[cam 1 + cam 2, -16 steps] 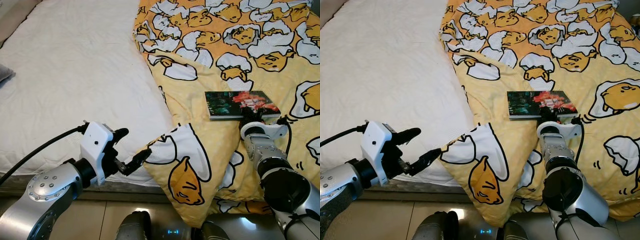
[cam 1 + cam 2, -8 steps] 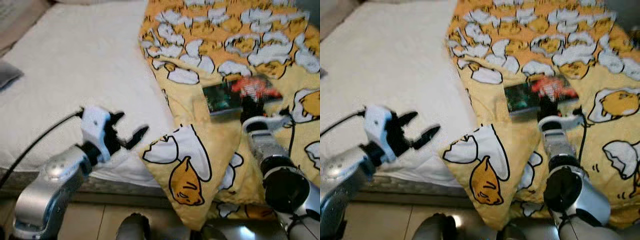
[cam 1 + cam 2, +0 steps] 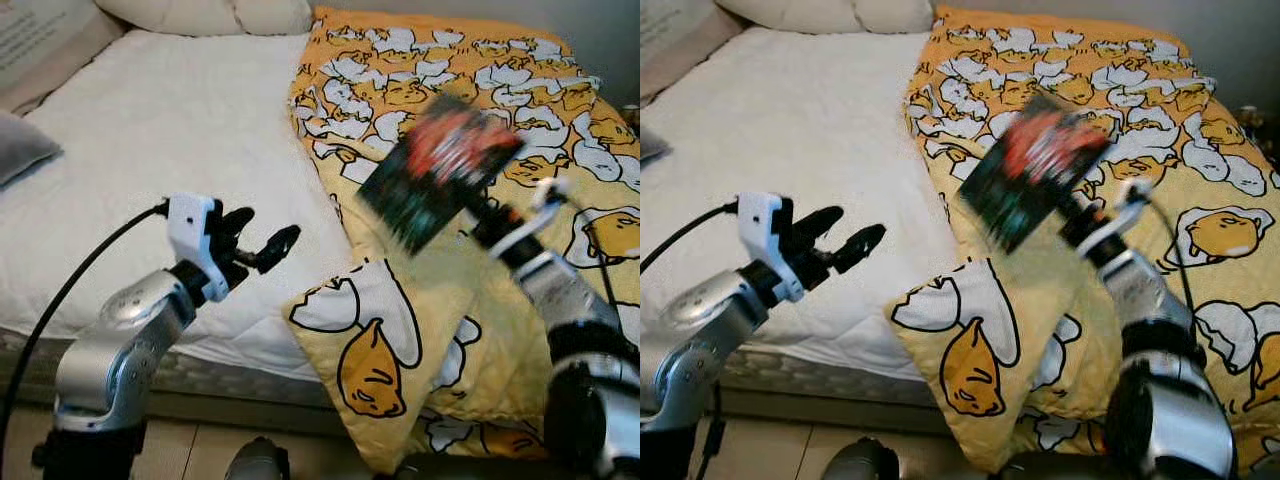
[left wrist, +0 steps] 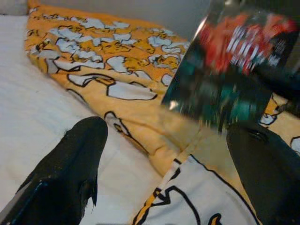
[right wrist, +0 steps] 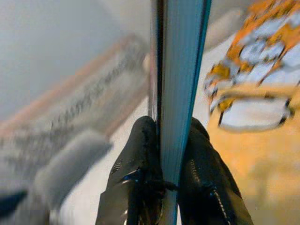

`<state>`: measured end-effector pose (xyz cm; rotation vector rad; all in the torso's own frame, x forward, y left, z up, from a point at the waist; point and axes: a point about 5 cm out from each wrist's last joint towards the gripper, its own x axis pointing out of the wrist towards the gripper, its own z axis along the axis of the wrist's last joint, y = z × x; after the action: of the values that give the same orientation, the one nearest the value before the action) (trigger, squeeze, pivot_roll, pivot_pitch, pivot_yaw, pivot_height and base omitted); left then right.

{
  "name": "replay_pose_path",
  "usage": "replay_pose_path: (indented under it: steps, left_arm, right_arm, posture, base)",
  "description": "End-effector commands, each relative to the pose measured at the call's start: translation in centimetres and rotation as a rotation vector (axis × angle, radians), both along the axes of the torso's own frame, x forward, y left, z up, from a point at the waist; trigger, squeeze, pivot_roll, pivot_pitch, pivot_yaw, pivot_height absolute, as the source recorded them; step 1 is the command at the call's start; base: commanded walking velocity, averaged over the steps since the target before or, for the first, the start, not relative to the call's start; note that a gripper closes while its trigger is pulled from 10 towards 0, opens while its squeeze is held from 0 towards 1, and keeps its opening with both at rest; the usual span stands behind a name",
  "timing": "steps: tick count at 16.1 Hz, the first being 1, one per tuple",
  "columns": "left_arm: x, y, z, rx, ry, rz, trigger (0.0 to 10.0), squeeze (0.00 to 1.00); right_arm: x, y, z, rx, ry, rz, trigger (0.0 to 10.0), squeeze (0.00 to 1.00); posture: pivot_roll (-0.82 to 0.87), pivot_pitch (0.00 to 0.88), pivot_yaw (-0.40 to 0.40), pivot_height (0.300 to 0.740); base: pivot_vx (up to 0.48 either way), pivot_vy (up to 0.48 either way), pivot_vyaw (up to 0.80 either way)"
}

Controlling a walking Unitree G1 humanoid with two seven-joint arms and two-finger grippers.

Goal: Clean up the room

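Here we see the right gripper (image 5: 161, 154) pinching a book (image 3: 437, 168) (blurred) between its fingers above the duvet (image 3: 520, 120); left gripper (image 3: 262, 243) spread wide, empty. Keep the pinch firm.

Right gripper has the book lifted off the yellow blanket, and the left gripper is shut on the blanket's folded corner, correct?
Not quite. The left gripper is open and holds nothing; the left eye view shows it over the white mattress, apart from the folded corner. The rest stands: the right gripper is clamped on the book, lifted above the yellow blanket.
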<state>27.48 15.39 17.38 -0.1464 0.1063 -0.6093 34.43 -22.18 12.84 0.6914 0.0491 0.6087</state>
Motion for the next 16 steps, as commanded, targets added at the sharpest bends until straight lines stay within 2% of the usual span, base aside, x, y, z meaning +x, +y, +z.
replay_pose_path:
  steps: [1,3,5,6,7,10,11,13,15,16]
  left_arm:
    - [0.3,-0.7,0.2,-0.083,0.045,-0.109,10.0,1.00]
    - [0.2,-1.2,0.5,-0.140,0.077,-0.205,10.0,1.00]
    - [0.7,-1.5,0.2,-0.162,0.144,-0.267,10.0,1.00]
    - [0.7,-1.6,0.1,-0.167,0.156,-0.280,10.0,1.00]
    - [0.7,-1.8,-0.4,-0.187,0.192,-0.319,10.0,0.00]
    - [0.2,-2.6,-1.0,-0.239,0.225,-0.421,10.0,0.00]
    - [0.0,-3.2,-1.1,-0.269,0.241,-0.492,10.0,0.00]
    - [-0.5,-3.7,-0.8,-0.303,0.237,-0.580,10.0,0.00]
    - [-1.0,-4.0,-0.7,-0.296,0.223,-0.650,10.0,0.00]
    - [-1.1,-4.0,-0.7,-0.287,0.213,-0.667,0.1,0.00]
  right_arm:
    - [-0.8,0.1,1.8,-0.139,-0.107,0.128,0.0,0.00]
    - [-1.8,0.7,2.0,-0.204,-0.136,0.214,0.0,0.00]
    - [-3.8,2.0,2.3,-0.242,-0.179,0.396,0.0,0.00]
    - [-4.3,2.3,2.2,-0.247,-0.180,0.436,0.0,0.00]
    - [-5.4,3.0,2.0,-0.236,-0.174,0.525,0.0,0.00]
    - [-6.7,3.8,2.0,-0.182,-0.158,0.625,0.0,0.00]
    - [-7.1,4.3,2.1,-0.166,-0.149,0.668,0.0,0.00]
    - [-7.1,4.6,2.1,-0.171,-0.136,0.683,0.0,0.00]
    - [-7.1,4.8,2.1,-0.148,-0.129,0.698,0.0,0.00]
    - [-7.0,4.9,2.3,-0.126,-0.125,0.708,0.0,0.00]
  posture:
    - [0.09,0.000,0.025,0.740]
    - [0.09,0.000,0.029,0.740]
    - [0.07,0.000,0.050,0.740]
    - [0.07,0.000,0.050,0.740]
    - [0.05,0.000,0.053,0.740]
    - [0.05,0.000,0.054,0.740]
    - [0.04,0.000,0.053,0.740]
    - [0.04,0.000,0.049,0.740]
    - [0.05,0.000,0.044,0.740]
    - [0.05,0.000,0.042,0.740]
  base:
    - [0.000,0.000,0.00]
    - [0.000,0.000,0.00]
    - [0.000,0.000,0.00]
    - [0.000,0.000,0.00]
    - [0.000,0.000,0.00]
    - [0.000,0.000,0.00]
    - [0.000,0.000,0.00]
    - [0.000,0.000,0.00]
    - [0.000,0.000,0.00]
    - [0.000,0.000,0.00]
